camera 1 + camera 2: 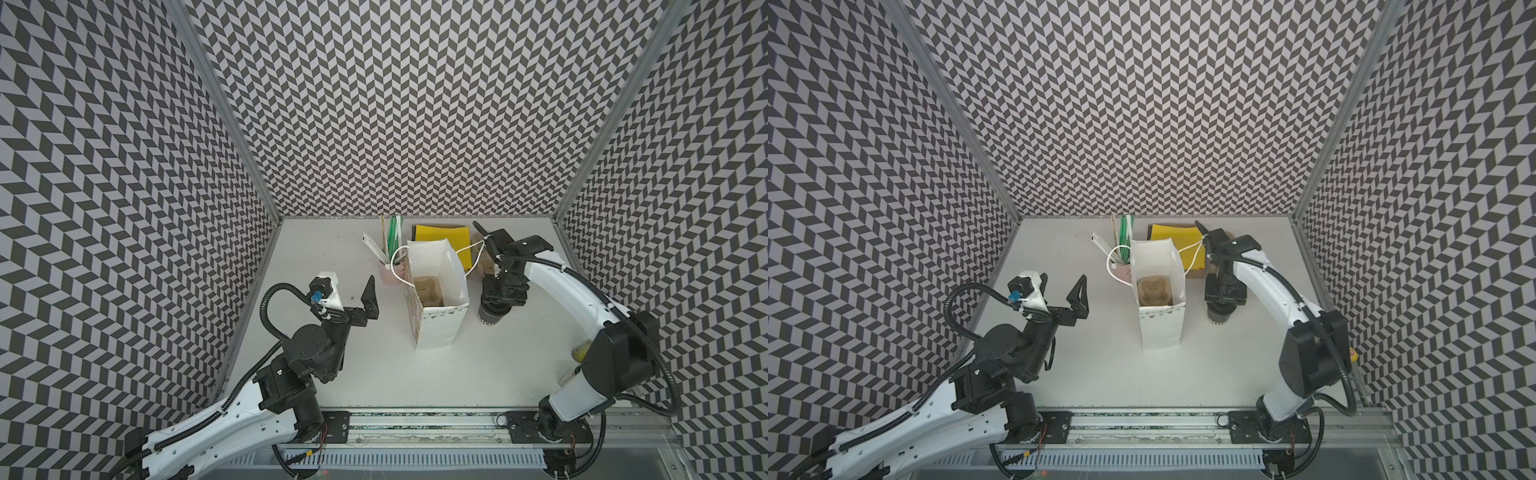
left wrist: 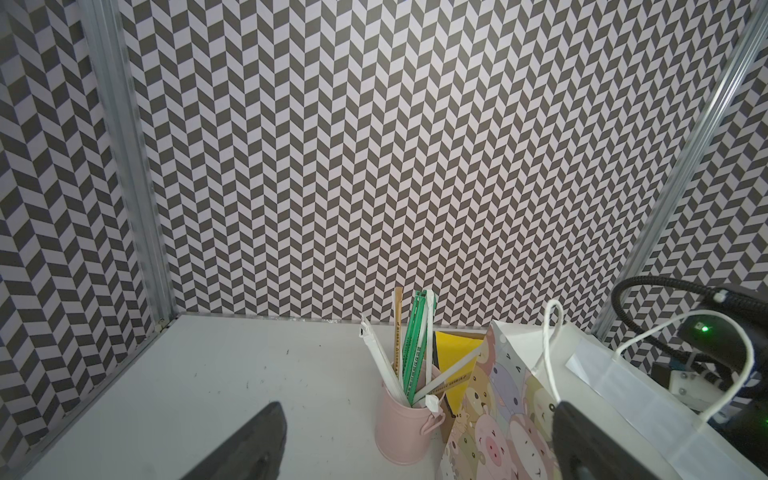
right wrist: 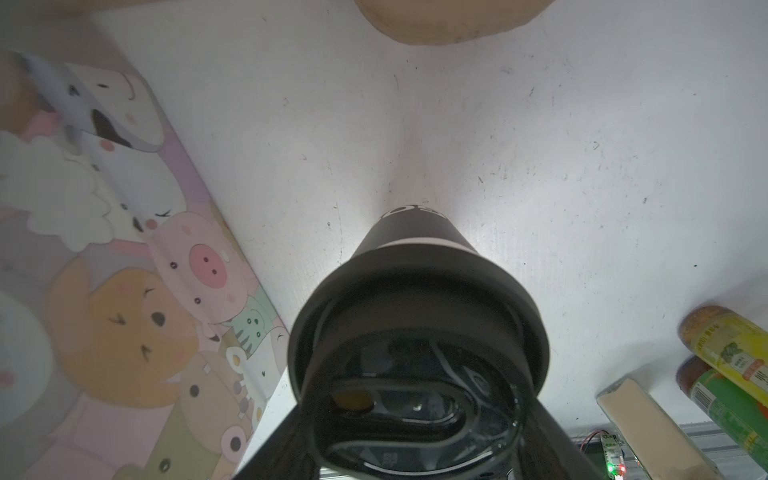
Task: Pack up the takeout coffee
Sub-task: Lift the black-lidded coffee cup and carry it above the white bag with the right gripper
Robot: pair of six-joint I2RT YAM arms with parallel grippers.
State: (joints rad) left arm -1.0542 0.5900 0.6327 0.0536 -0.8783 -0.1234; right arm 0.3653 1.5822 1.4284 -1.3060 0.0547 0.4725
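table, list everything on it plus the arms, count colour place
gift bag: 1, white with cartoon animals, centre
takeout coffee: 1, black, lidded, right of the bag
cup carrier: 1, brown, inside the bag
bucket: 1, pink, back left of the bag
straws: several, white, green, tan, in the bucket
sheet: 1, yellow, behind the bag
jars: 2, yellow and green labels, right edge
left gripper: 1, black, open, left of the bag
right gripper: 1, black, astride the coffee's lid
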